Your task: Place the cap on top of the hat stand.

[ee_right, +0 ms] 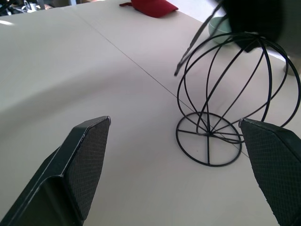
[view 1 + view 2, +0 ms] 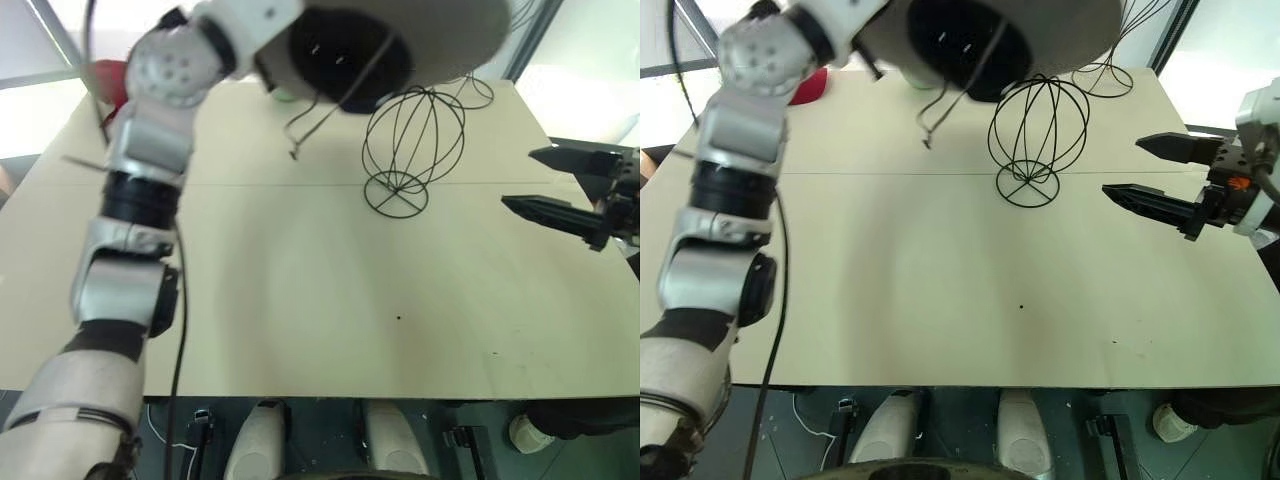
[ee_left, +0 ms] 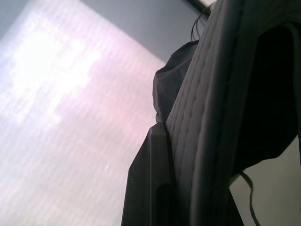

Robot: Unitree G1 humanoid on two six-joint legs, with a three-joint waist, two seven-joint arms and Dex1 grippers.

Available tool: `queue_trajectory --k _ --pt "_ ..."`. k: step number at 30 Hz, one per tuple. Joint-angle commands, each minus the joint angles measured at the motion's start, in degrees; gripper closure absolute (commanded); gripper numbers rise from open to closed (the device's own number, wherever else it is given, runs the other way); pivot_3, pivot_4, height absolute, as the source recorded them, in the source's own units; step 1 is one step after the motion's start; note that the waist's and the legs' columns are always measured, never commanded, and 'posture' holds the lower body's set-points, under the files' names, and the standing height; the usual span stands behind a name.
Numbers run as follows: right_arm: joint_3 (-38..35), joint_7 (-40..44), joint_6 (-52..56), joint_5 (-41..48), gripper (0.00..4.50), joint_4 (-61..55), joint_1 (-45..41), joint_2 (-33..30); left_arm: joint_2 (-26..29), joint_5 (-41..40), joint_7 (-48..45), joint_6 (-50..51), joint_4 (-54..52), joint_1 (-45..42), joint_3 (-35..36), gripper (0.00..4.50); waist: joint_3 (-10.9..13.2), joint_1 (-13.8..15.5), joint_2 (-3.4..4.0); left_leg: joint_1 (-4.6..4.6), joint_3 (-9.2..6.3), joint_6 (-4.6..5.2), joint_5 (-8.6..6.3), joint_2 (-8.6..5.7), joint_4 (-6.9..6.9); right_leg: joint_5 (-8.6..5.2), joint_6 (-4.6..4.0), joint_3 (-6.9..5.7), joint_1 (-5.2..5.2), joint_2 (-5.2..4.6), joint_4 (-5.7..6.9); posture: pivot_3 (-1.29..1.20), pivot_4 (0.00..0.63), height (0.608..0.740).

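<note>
From the head views, the pale table [image 2: 300, 290] has little on it around the work. A small red cap [image 2: 810, 85] lies at the far left edge, behind the raised left arm, and a pale green bowl-like thing [image 1: 217, 28] sits behind the hat stand [image 2: 412, 150], mostly hidden by the cap [image 2: 1080, 30]. A second, taller wire stand [image 2: 1110, 70] stands at the far edge beyond the first one. So there are two wire stands, two caps and one bowl. Nothing lies between the cap and the hat stand's top.

The cap is up in the air, just above and slightly left of the hat stand, its dark underside tipped toward the head cameras and a thin cord [image 2: 315, 115] dangling from it. It is grey, with a wide soft brim. The hat stand is a black globe of thin loops on a round wire foot, upright on the table.

The right gripper [image 2: 1155, 170] hovers off to the right of the stand, its fingers spread and empty.

In the left wrist view, the left gripper [image 3: 188, 188] is clamped tight on the cap's stitched grey brim, one black finger [image 3: 150, 188] pressed flat against the fabric.

In the right wrist view, the two black pads [image 1: 89, 160] stand wide apart, with the hat stand between them and farther off.
</note>
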Motion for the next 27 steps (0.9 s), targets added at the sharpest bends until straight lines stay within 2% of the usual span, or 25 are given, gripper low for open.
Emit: queue_trajectory --k 1,7,12,16,19,27 --pt "-5.22 -1.28 0.31 1.32 0.0 -2.05 0.82 -0.38 -2.5 0.07 -0.77 -5.19 -3.06 -0.59 -2.77 4.47 0.0 -0.15 0.04 0.01 0.01 0.0 0.0 0.0 -0.02 0.0 0.0 0.02 0.0 0.0 0.01 0.0 0.15 0.74" --pt "-11.12 -4.0 2.86 3.91 0.0 -3.04 2.58 0.21 -0.28 11.81 5.09 -18.35 -5.25 9.33 -11.53 4.47 -0.04 -0.46 0.15 0.18 0.09 0.0 0.0 0.01 -0.04 0.0 0.0 0.19 -0.01 0.06 0.12 0.0 0.15 0.74" --pt "-13.74 -5.29 3.61 4.63 0.0 -3.37 4.65 0.58 5.43 24.8 15.99 -27.18 -5.02 14.67 -15.74 4.47 -0.02 0.0 0.11 0.14 0.09 0.01 0.01 0.01 0.0 0.01 0.0 0.22 -0.03 0.06 0.15 0.0 0.15 0.74" --pt "-14.49 -5.86 3.36 4.47 0.0 -2.9 5.67 0.69 7.93 27.13 20.51 -27.41 -2.68 16.58 -14.27 4.47 0.0 0.45 0.06 0.06 0.09 0.01 0.0 -0.04 0.04 0.01 0.0 0.2 -0.01 0.0 0.09 0.0 0.15 0.74" --pt "-14.37 -5.71 2.88 4.29 0.0 -2.42 6.23 0.75 9.4 28.77 23.94 -32.31 -2.13 16.54 -15.22 4.47 0.0 0.23 0.06 0.06 0.09 0.01 0.0 -0.05 0.05 0.01 0.01 0.2 0.0 -0.01 0.08 0.0 0.15 0.74" --pt "-13.07 -2.79 -0.56 -0.72 0.0 0.56 10.78 -0.9 9.36 29.39 22.85 -34.74 0.7 22.28 -17.0 4.47 -0.02 -0.01 0.07 0.12 0.1 0.01 0.0 -0.05 0.03 0.01 0.01 0.2 0.02 0.0 0.12 0.0 0.15 0.74"
